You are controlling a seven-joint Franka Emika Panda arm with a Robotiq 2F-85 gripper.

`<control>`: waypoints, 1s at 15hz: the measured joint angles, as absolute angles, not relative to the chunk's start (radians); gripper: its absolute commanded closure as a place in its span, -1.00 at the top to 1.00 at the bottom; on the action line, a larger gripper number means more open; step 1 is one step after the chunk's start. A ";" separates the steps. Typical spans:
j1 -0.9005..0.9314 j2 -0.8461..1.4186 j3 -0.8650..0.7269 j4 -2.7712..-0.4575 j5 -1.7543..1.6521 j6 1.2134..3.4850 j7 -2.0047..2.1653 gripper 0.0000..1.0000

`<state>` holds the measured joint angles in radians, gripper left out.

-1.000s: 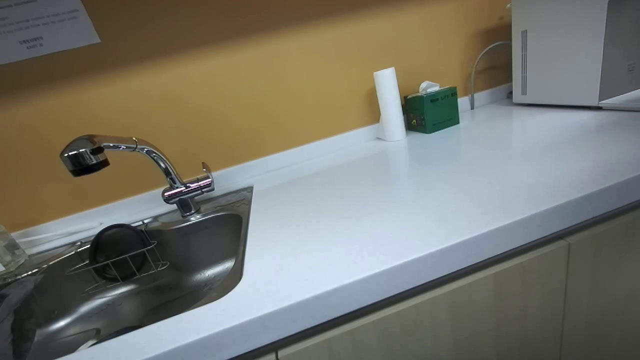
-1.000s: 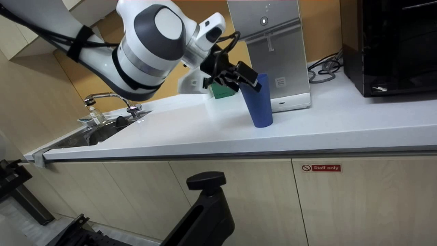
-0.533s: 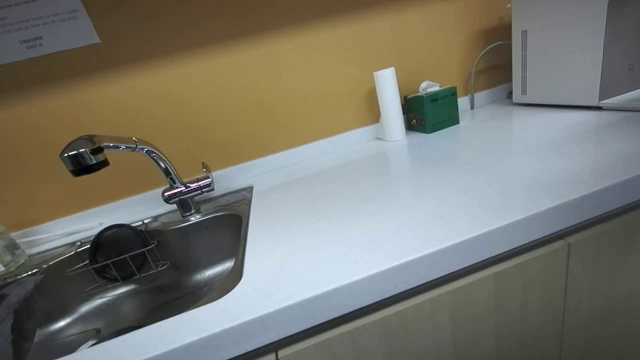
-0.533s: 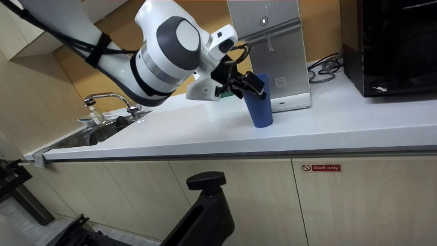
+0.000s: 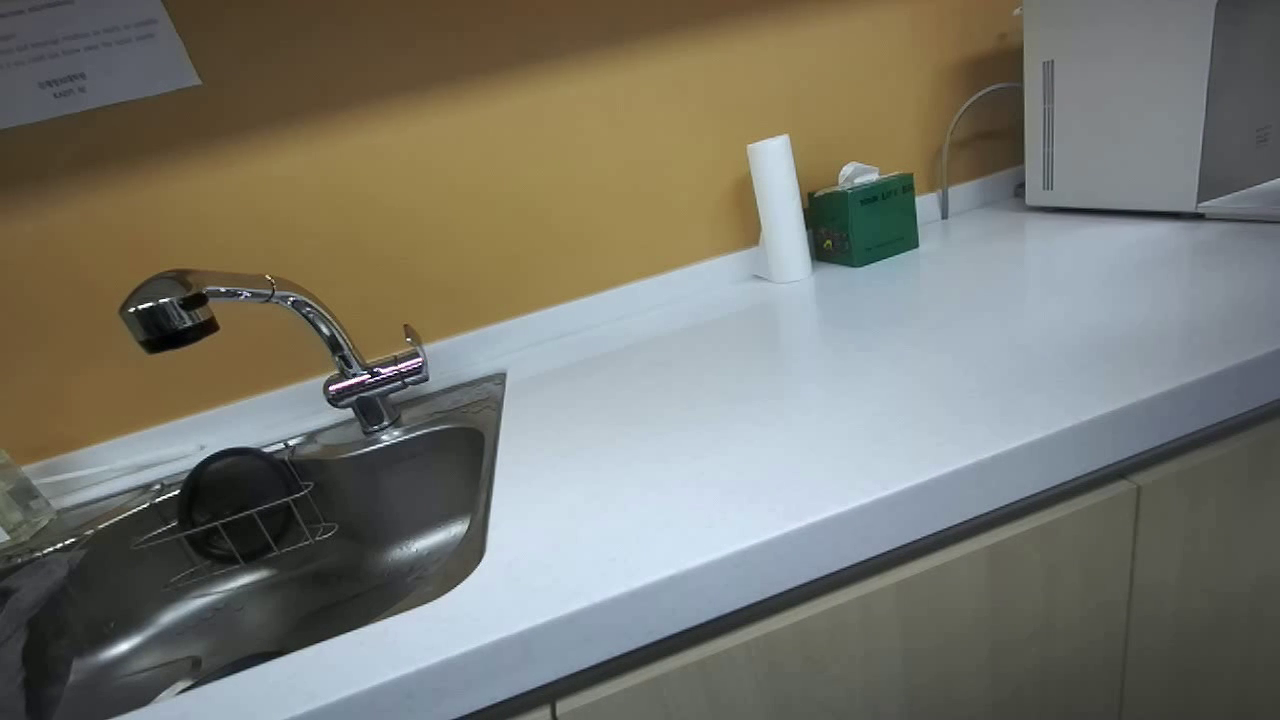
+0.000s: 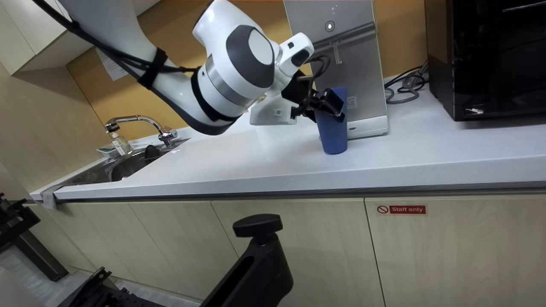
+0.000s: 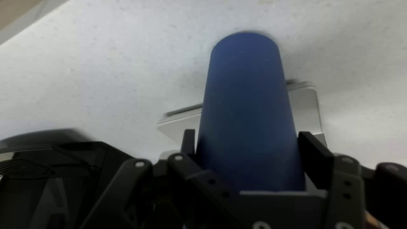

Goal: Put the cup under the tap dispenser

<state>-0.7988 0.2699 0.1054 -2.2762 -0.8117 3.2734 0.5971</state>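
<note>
The blue cup (image 6: pixel 334 138) stands roughly upright at the counter, just in front of and left of the silver dispenser (image 6: pixel 362 81). The dispenser's tap (image 6: pixel 337 53) is above and behind the cup. The cup rests on the counter. My gripper (image 6: pixel 327 114) is at the cup's upper part. In the wrist view the gripper (image 7: pixel 247 138) has its jaws wide, one each side of the cup (image 7: pixel 244 95). A thin gap shows at the left fingertip; the right finger touches or nearly touches. The cup's mouth is hidden. Cup and gripper are outside the remaining exterior view.
The dispenser's white base (image 6: pixel 369 128) is behind the cup. A black appliance (image 6: pixel 490 59) stands to the right, with cables (image 6: pixel 409 89) between. A paper roll (image 5: pixel 780 210), tissue box (image 5: pixel 880 220) and sink (image 5: pixel 420 490) with faucet (image 5: pixel 370 380) lie along the counter.
My gripper first moved right and down around the cup, then further right. The cup has shifted right and slightly back with it over the last half second and looks straighter.
</note>
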 measured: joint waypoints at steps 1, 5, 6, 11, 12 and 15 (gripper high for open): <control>-0.763 0.282 0.071 -2.265 -0.809 3.292 0.597 0.05; -0.622 0.308 -0.076 -2.243 -0.784 3.359 0.592 -0.05; -0.579 0.311 -0.120 -2.243 -0.767 3.373 0.587 -0.06; -0.301 0.306 -0.386 -2.253 -0.593 3.453 0.497 -0.09; -0.252 0.303 -0.425 -2.256 -0.548 3.462 0.472 -0.09; -0.132 0.283 -0.493 -2.256 -0.420 3.459 0.398 -0.09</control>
<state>-0.1321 0.2832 -0.4927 -2.2561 -0.4201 3.4588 0.3981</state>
